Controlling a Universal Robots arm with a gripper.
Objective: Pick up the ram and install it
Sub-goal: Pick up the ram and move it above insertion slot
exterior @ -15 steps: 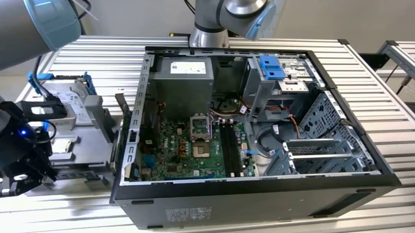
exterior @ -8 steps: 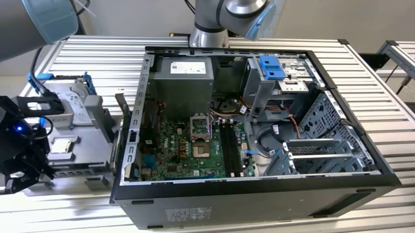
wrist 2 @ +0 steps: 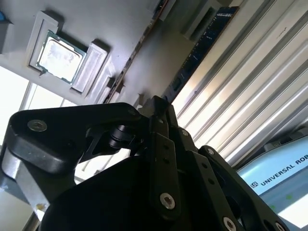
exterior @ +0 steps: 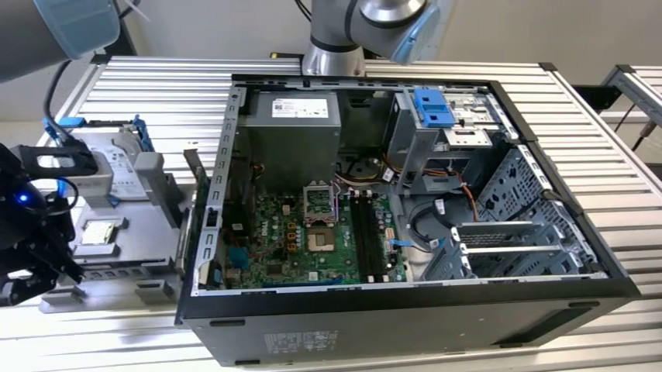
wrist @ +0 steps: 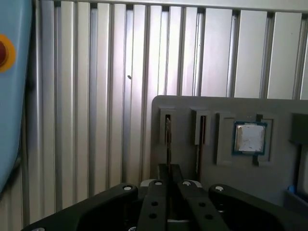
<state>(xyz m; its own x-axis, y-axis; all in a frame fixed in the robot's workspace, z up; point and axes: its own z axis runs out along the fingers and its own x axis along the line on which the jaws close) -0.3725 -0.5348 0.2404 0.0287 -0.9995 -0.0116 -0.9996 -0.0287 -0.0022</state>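
The ram [wrist 2: 204, 41] is a long, thin dark-blue board. In the second wrist view it runs straight out from my fingertips. In the first wrist view the ram [wrist: 168, 139] shows edge-on, in line with a narrow slot of the grey tray [wrist: 226, 108]. My gripper [wrist: 168, 172] has its black fingers drawn together on the near end of the stick. In the exterior view my gripper [exterior: 60, 267] hangs over the front of the grey tray [exterior: 155, 232] at the far left, well away from the motherboard's black slots [exterior: 364, 232].
A square silver processor chip [exterior: 98, 231] lies in the tray beside the ram slot, and a silver hard drive [exterior: 108, 167] with blue clips sits behind it. The open computer case [exterior: 414, 310] stands to the exterior view's right on the ribbed metal table [exterior: 155, 93].
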